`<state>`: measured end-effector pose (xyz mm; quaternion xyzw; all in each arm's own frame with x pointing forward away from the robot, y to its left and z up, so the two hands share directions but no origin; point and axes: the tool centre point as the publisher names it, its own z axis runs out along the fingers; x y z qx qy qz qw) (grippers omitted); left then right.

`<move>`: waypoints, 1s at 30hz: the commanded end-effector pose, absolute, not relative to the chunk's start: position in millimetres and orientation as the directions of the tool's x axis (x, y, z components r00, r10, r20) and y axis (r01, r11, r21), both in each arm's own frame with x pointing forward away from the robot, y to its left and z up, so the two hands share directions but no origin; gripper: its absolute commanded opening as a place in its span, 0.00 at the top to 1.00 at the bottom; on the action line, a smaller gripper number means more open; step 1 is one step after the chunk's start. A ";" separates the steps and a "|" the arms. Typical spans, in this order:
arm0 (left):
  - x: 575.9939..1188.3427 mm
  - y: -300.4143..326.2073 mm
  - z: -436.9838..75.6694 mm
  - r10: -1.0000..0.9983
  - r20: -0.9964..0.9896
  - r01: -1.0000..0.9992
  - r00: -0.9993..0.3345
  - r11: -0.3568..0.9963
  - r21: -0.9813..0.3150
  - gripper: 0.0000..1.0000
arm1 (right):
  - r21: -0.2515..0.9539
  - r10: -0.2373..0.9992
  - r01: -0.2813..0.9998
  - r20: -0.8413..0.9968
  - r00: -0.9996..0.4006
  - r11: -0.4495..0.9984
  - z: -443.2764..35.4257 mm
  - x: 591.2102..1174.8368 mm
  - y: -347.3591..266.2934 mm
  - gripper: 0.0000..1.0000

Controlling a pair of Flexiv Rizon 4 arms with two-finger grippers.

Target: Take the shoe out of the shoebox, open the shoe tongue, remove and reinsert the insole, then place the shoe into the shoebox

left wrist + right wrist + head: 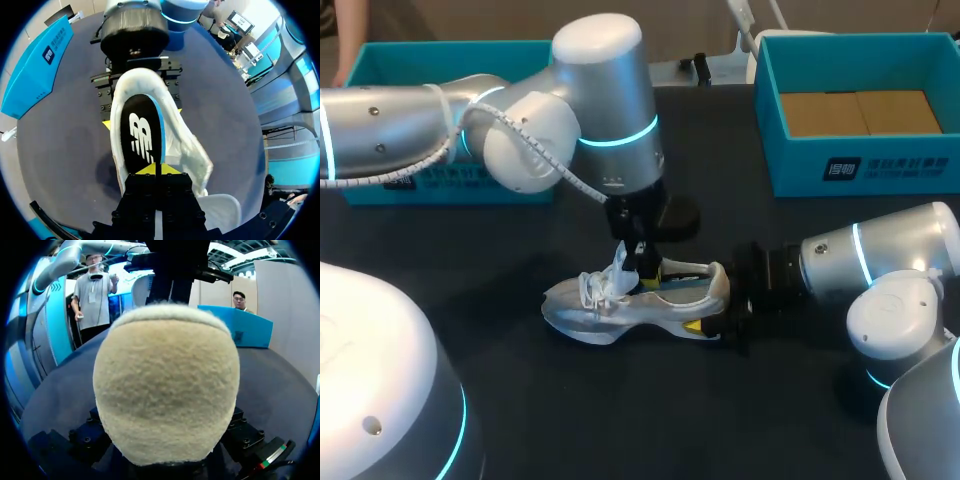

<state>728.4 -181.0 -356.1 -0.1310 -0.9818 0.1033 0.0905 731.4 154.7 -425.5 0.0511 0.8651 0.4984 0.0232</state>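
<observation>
In the left wrist view the black insole [140, 135] is being shown, inside the white mesh shoe [610, 310], with the tips of the left gripper [156, 170] being held together at its front end. On the black table [620, 420], the shoe's heel is being clamped by the right gripper [708, 312].

Left wrist cam: the white mesh sneaker [180, 145] has its toe end hidden under the left gripper [155, 170]. On the right wrist cam the sneaker's fuzzy beige heel partly covers the right gripper [712, 312]. Head cam: the left arm [420, 125] blocks most of the teal cardboard box [430, 60].
</observation>
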 end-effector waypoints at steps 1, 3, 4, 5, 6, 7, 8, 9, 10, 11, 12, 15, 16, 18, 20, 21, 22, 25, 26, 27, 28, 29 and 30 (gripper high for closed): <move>724.9 -170.8 -347.4 0.273 0.136 0.234 -0.952 0.939 -0.251 1.00 | 0.863 0.113 0.067 0.011 -0.994 0.502 -430.9 731.7 159.7 1.00; 724.4 -169.0 -343.8 0.269 0.135 0.228 -0.954 0.938 -0.261 1.00 | 0.863 0.113 0.067 0.011 -0.994 0.502 -430.9 731.7 159.7 1.00; 723.8 -167.7 -341.5 0.264 0.132 0.222 -0.955 0.937 -0.271 1.00 | 0.863 0.113 0.067 0.011 -0.994 0.502 -430.9 731.7 159.7 1.00; 723.6 -167.2 -340.3 0.263 0.132 0.220 -0.956 0.936 -0.273 1.00 | 0.863 0.113 0.067 0.011 -0.994 0.502 -430.9 731.7 159.7 1.00; 723.1 -166.1 -338.2 0.263 0.130 0.219 -0.956 0.935 -0.279 1.00 | 0.863 0.113 0.067 0.011 -0.994 0.502 -430.9 731.7 159.7 1.00; 723.0 -165.8 -337.6 0.262 0.129 0.218 -0.956 0.934 -0.281 1.00 | 0.863 0.113 0.067 0.011 -0.994 0.502 -430.9 731.7 159.7 1.00; 723.1 -165.8 -336.4 0.261 0.130 0.216 -0.957 0.935 -0.283 1.00 | 0.863 0.113 0.067 0.011 -0.994 0.502 -430.9 731.7 159.7 1.00; 723.0 -165.9 -335.0 0.261 0.131 0.215 -0.956 0.933 -0.289 1.00 | 0.863 0.113 0.067 0.011 -0.994 0.502 -430.9 731.7 159.7 1.00; 722.8 -166.2 -333.8 0.261 0.130 0.215 -0.956 0.932 -0.293 1.00 | 0.863 0.113 0.067 0.011 -0.994 0.502 -430.9 731.7 159.7 1.00; 722.8 -167.3 -332.1 0.262 0.130 0.215 -0.956 0.931 -0.294 1.00 | 0.863 0.113 0.067 0.011 -0.994 0.502 -430.9 731.7 159.7 1.00; 723.3 -168.4 -330.0 0.265 0.129 0.216 -0.956 0.927 -0.307 1.00 | 0.863 0.113 0.067 0.011 -0.994 0.502 -430.9 731.7 159.7 1.00; 724.7 -172.3 -324.1 0.269 0.128 0.217 -0.954 0.921 -0.323 1.00 | 0.863 0.113 0.067 0.011 -0.994 0.502 -430.9 731.7 159.7 1.00; 725.7 -174.3 -322.4 0.269 0.128 0.216 -0.954 0.921 -0.324 1.00 | 0.863 0.113 0.067 0.011 -0.994 0.502 -430.9 731.7 159.7 1.00; 727.6 -179.1 -319.3 0.271 0.127 0.217 -0.954 0.918 -0.333 1.00 | 0.863 0.113 0.067 0.011 -0.994 0.502 -430.9 731.7 159.7 1.00; 729.5 -184.5 -316.3 0.274 0.129 0.216 -0.953 0.915 -0.341 1.00 | 0.863 0.113 0.067 0.011 -0.994 0.502 -430.9 731.7 159.7 1.00; 730.6 -187.2 -314.9 0.276 0.133 0.216 -0.952 0.912 -0.348 1.00 | 0.863 0.113 0.067 0.011 -0.994 0.502 -430.9 731.7 159.7 1.00; 731.1 -190.0 -313.7 0.278 0.133 0.217 -0.951 0.911 -0.350 1.00 | 0.863 0.113 0.067 0.011 -0.994 0.502 -430.9 731.7 159.7 1.00; 731.4 -196.8 -311.5 0.284 0.134 0.221 -0.949 0.906 -0.360 1.00 | 0.863 0.113 0.067 0.011 -0.994 0.502 -430.9 731.7 159.7 1.00; 731.5 -199.6 -310.6 0.287 0.136 0.222 -0.948 0.905 -0.364 1.00 | 0.863 0.113 0.067 0.011 -0.994 0.502 -430.9 731.7 159.7 1.00; 731.5 -201.9 -310.8 0.288 0.138 0.222 -0.947 0.904 -0.364 1.00 | 0.863 0.113 0.067 0.011 -0.994 0.502 -430.9 731.7 159.7 1.00; 731.2 -203.3 -310.7 0.292 0.138 0.226 -0.946 0.903 -0.366 1.00 | 0.863 0.113 0.067 0.011 -0.994 0.502 -430.9 731.7 159.7 1.00; 730.9 -204.8 -310.4 0.294 0.138 0.226 -0.946 0.902 -0.368 1.00 | 0.863 0.113 0.067 0.011 -0.994 0.502 -430.9 731.7 159.7 1.00; 730.6 -206.0 -309.9 0.298 0.137 0.228 -0.945 0.897 -0.378 1.00 | 0.863 0.113 0.067 0.011 -0.994 0.502 -430.9 731.7 159.7 1.00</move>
